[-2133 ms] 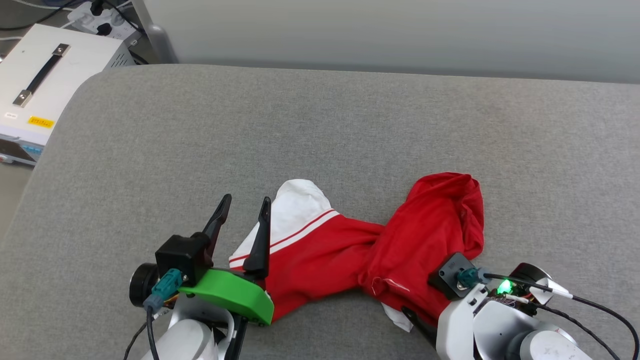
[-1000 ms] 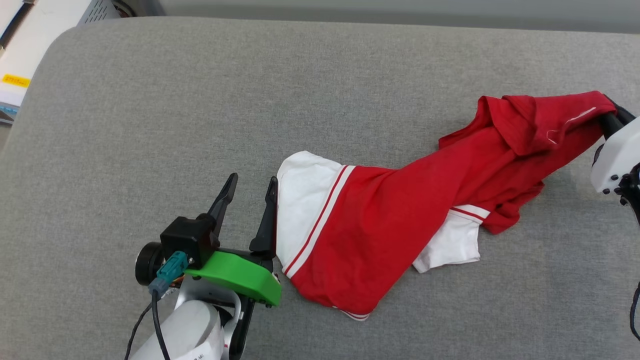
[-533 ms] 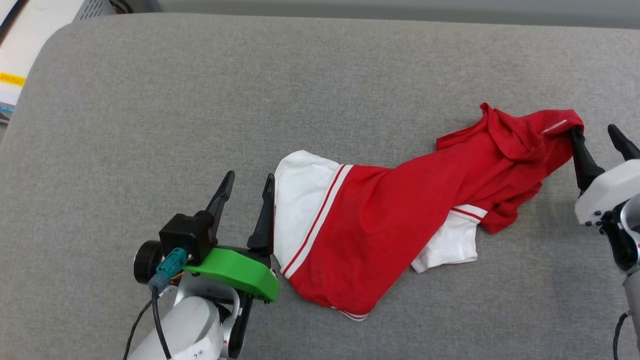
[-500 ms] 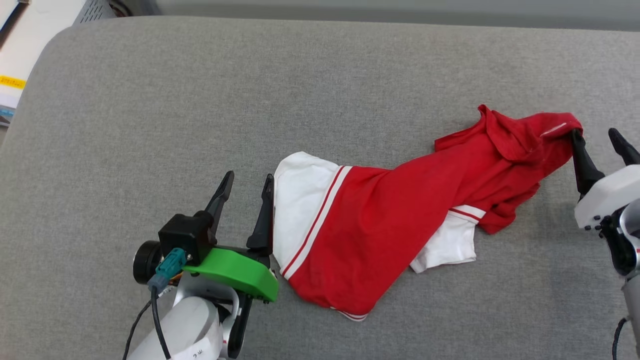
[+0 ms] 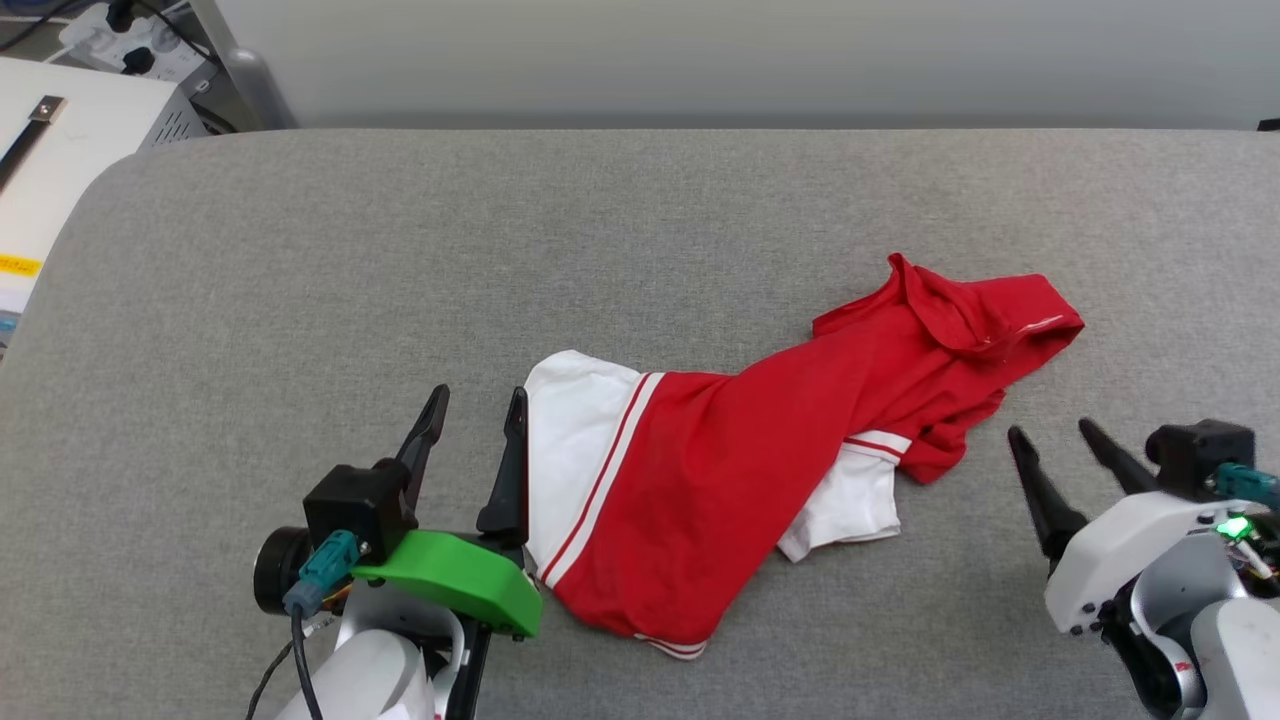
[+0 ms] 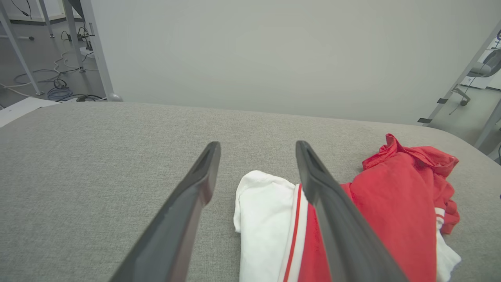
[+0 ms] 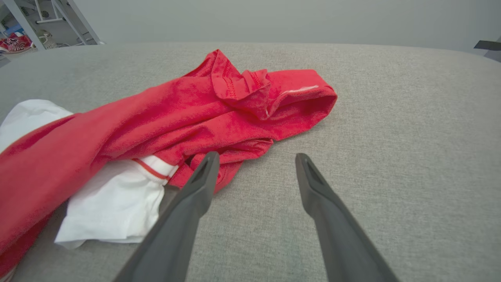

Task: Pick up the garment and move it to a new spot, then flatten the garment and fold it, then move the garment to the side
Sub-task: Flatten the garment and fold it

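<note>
Red white-sleeved jersey, crumpled on grey fabric bench.
Left claw stands wide just beside its white sleeve; right claw stands wide near its red end, both empty.

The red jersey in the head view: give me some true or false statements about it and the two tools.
1. The garment lies on the grey padded surface. True.
2. The right tool is clamped on the red cloth. False: it is open and apart from the garment, with bare surface between them.
3. The left tool is open, next to the white sleeve. True.
4. The garment is folded into a neat rectangle. False: it lies bunched and twisted, with one sleeve partly tucked under the red cloth.
</note>
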